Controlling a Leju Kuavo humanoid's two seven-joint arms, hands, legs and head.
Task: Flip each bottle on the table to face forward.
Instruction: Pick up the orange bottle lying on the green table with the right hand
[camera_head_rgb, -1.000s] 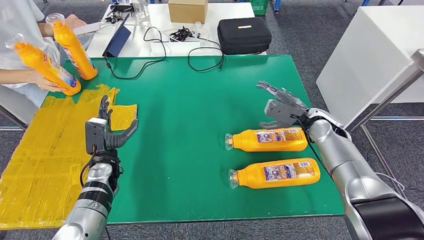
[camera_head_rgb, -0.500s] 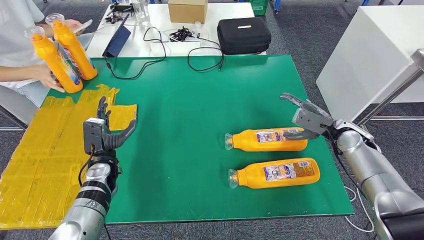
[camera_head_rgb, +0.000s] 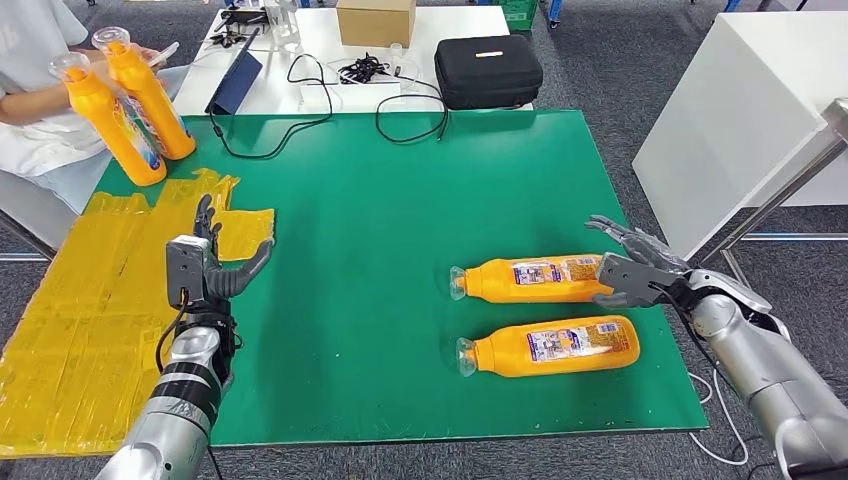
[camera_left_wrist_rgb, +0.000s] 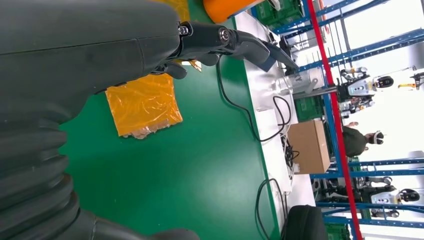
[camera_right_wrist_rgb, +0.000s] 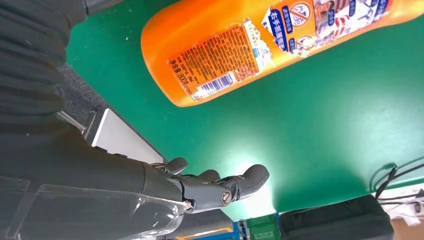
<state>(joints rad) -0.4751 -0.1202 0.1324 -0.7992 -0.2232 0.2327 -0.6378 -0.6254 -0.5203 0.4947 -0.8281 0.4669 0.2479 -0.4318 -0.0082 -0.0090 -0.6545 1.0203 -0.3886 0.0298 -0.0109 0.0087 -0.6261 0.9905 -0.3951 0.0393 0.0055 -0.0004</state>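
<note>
Bottles (camera_head_rgb: 535, 279) lie flat, farther one's base hidden behind the empty, spread right hand (camera_head_rgb: 632, 268); left hand (camera_head_rgb: 215, 264) likewise empty.

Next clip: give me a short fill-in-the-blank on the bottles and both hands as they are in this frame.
1. The two orange bottles on the green mat lie on their ____.
2. Their caps point toward the robot's ____ side.
3. The right hand is at the farther lying bottle's ____ end.
4. The left hand holds ____.

Missing words: sides; left; base; nothing
</note>
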